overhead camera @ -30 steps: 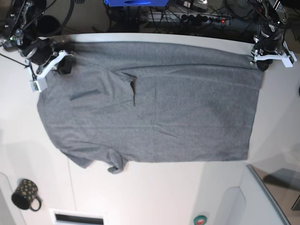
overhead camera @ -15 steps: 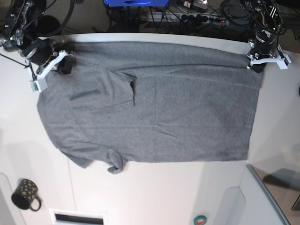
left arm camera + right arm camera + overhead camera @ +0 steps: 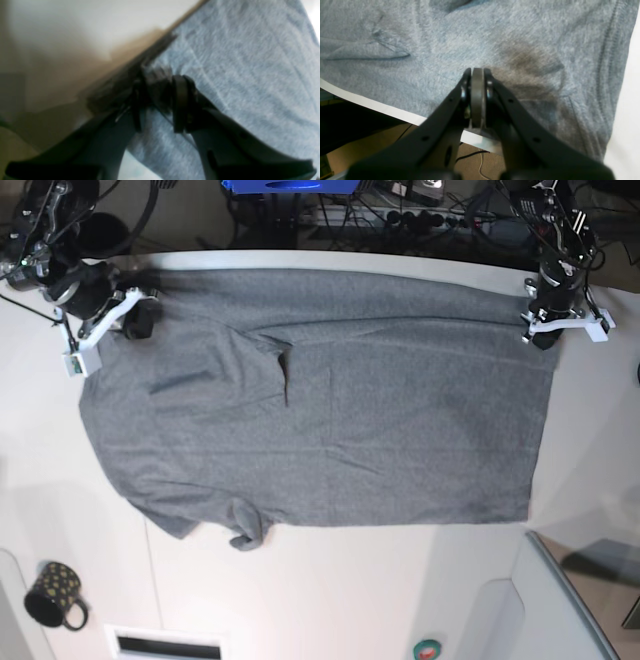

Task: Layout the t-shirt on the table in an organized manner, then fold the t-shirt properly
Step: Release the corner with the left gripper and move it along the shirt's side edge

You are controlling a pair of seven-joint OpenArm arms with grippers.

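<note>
Shirt: The grey t-shirt [image 3: 330,400] lies spread across the white table [image 3: 330,590], hem toward the base view's right, neckline and sleeves toward its left; its long axis runs left to right along the far edge.
Far edge: The upper border of the cloth sits close along the table's far rim, and both arms work at the two ends of that border.
Left gripper: The left gripper [image 3: 156,100] stands at the far hem corner, base view's right; its wrist view, though blurred, shows a dark bunch of fabric between jaws held a little apart, not yet closed on it.
Right gripper: The right gripper [image 3: 477,97] hovers at the far shoulder end, base view's left; its pads are pressed together with no cloth visibly between them, the shirt lying flat below.
Near side: The lower sleeve [image 3: 245,530] is curled under itself, and a crease marks the chest near the collar.
Key relation: Judged from this, the shirt's body lies toward the camera from both grippers, so any smoothing pull runs along or away from that far edge.
Bystander: A black dotted mug [image 3: 55,595] sits well apart at the near left corner.
</note>
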